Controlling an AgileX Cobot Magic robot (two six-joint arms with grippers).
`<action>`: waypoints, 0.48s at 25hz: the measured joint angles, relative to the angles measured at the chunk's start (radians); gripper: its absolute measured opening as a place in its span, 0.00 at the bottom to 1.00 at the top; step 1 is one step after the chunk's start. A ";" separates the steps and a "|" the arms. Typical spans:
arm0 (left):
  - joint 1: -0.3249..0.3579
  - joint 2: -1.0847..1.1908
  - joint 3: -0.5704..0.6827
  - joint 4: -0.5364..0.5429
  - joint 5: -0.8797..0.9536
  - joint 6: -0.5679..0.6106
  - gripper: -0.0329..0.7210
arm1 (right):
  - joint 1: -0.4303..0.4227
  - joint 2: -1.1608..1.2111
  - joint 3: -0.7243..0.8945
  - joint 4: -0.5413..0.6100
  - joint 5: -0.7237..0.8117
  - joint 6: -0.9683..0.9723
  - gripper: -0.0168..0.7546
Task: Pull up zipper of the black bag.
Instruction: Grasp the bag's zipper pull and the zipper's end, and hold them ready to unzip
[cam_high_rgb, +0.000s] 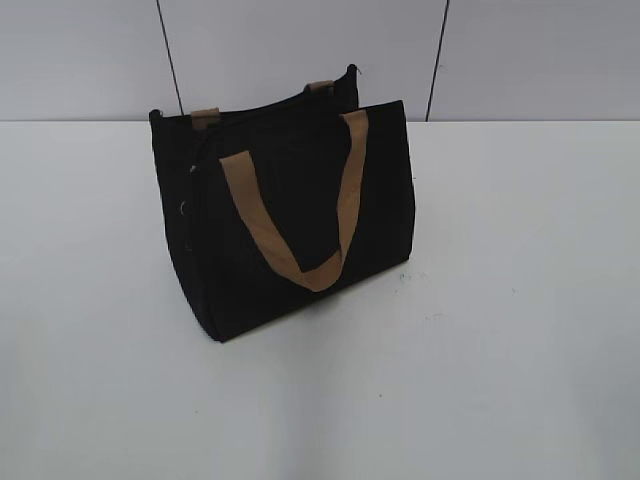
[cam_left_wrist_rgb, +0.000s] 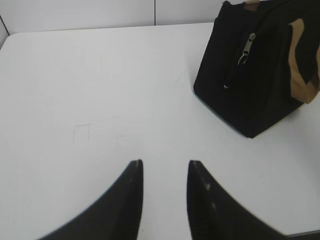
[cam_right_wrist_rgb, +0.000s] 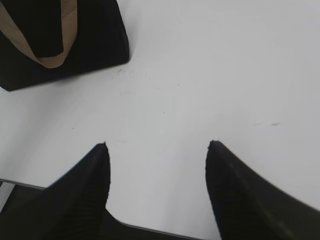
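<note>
The black bag (cam_high_rgb: 290, 210) stands upright on the white table, with two tan handles. It also shows at the upper right of the left wrist view (cam_left_wrist_rgb: 260, 75) and at the upper left of the right wrist view (cam_right_wrist_rgb: 60, 35). The zipper's silver pull (cam_left_wrist_rgb: 246, 50) hangs on the bag's narrow end; in the exterior view it is a faint ring (cam_high_rgb: 184, 208) on the left end. My left gripper (cam_left_wrist_rgb: 165, 165) is open and empty, well short of the bag. My right gripper (cam_right_wrist_rgb: 157, 146) is open and empty, apart from the bag. Neither gripper shows in the exterior view.
The white table (cam_high_rgb: 480, 360) spreads around the bag. A grey panelled wall (cam_high_rgb: 80, 60) stands behind it. The table's near edge shows below the right gripper (cam_right_wrist_rgb: 150, 231).
</note>
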 joint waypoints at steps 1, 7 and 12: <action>0.000 0.000 0.000 0.000 0.000 0.000 0.35 | 0.000 0.000 0.000 0.000 0.000 0.000 0.63; 0.000 0.000 0.000 0.000 0.000 0.000 0.35 | 0.000 0.000 0.000 0.000 0.000 0.000 0.63; 0.000 0.000 0.000 0.000 0.000 0.000 0.44 | 0.000 0.000 0.000 0.000 0.000 0.000 0.63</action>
